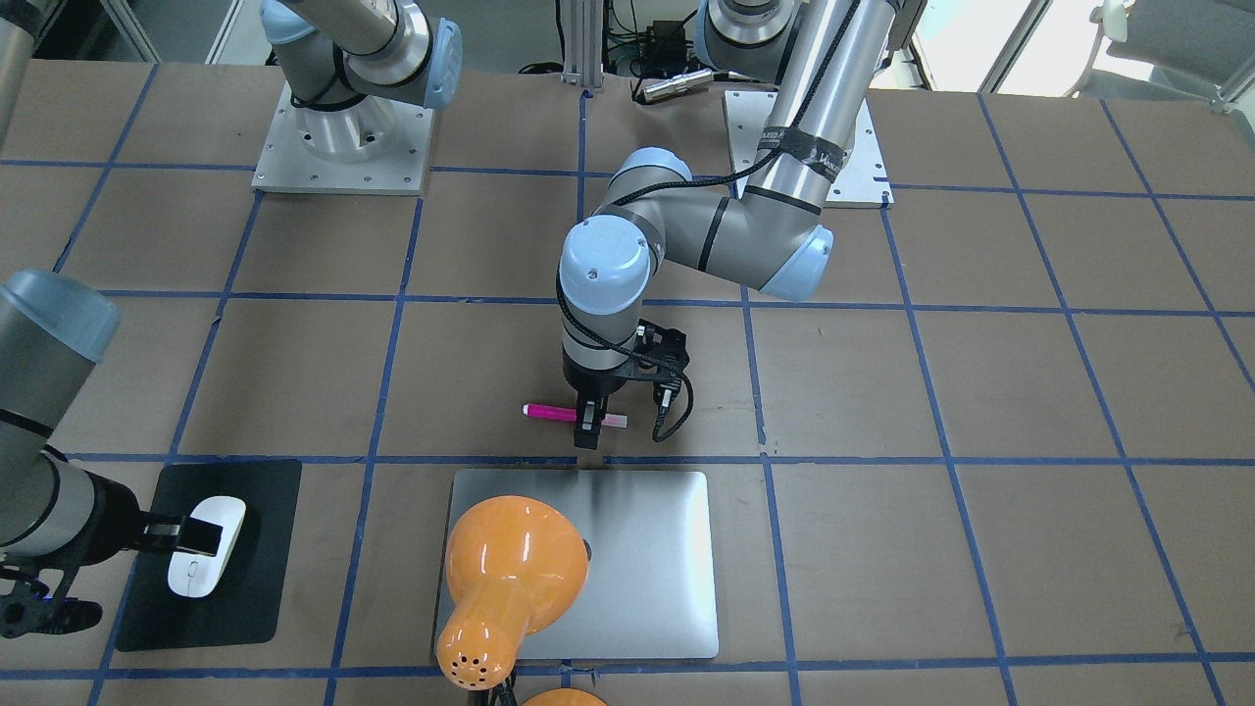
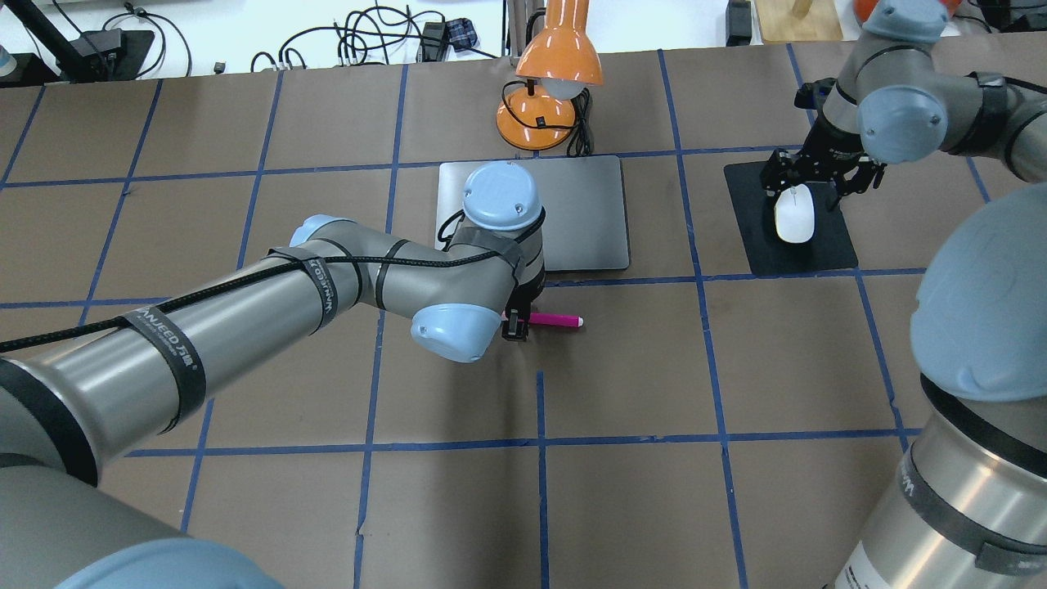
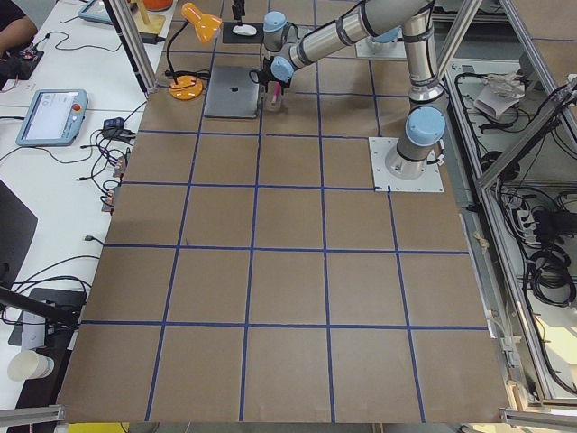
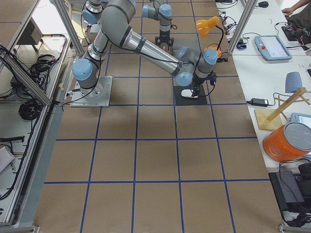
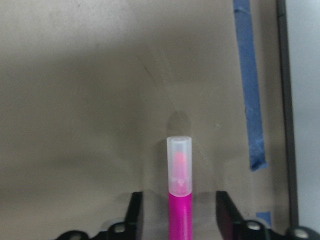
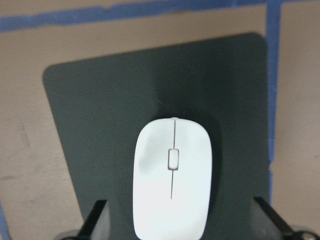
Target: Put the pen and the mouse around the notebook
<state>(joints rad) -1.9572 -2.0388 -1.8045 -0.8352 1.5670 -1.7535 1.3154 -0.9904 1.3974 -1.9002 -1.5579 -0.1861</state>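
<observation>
Left claw [image 5: 178, 200] hung released astride the pen [image 5: 180, 170], near notebook [image 1: 647, 569] | right claw [image 6: 177, 212] released astride mouse [image 6: 172, 170] on black pad [image 6: 100, 125]

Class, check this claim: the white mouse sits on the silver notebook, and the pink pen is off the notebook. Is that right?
No. The mouse sits on the black pad, not the notebook; the overhead exterior view shows it. The pen is off the notebook.
</observation>
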